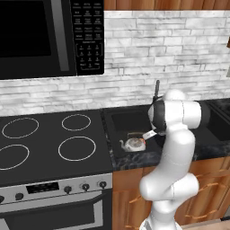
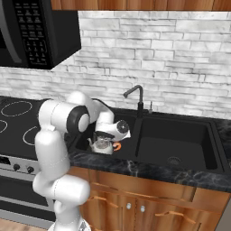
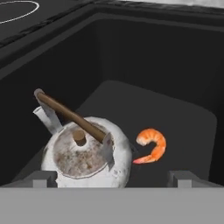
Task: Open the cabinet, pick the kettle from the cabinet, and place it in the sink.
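In the left bowl of the sink (image 2: pixel 149 135): kettle (image 1: pixel 134 143) sitting upright on the basin floor, spout toward the stovetop (image 1: pixel 45 143) side. In the hand view, brown bail handle running diagonally over the lid knob, not vertical; looks tipped to one side, though hard to judge from this angle. Right beside the kettle on the same floor, apart from it: small orange shrimp (image 3: pixel 151 145), curled.

Gripper (image 3: pixel 112 178) directly over the kettle, jaws spread wide, one fingertip showing on each side of the kettle body at the bottom of the hand view. No contact visible between fingers and kettle; released, holding nothing. Fingertips themselves cut off low in the hand view, so gap to the kettle wall unclear.

From the left base view: arm's wrist and forearm covering the right part of the sink; faucet (image 1: pixel 157 90) showing as a thin dark post behind the arm. From the right base view: hand partly masking the kettle, shrimp peeking out just right of it as an orange speck.

Right bowl of the sink: round drain (image 2: pixel 173 160) visible.

Cabinet (image 2: pixel 135 4) cropped to a reddish-brown strip at the top edge of both base views; doors and interior out of frame. Microwave (image 1: pixel 49 36) cut off at upper left.
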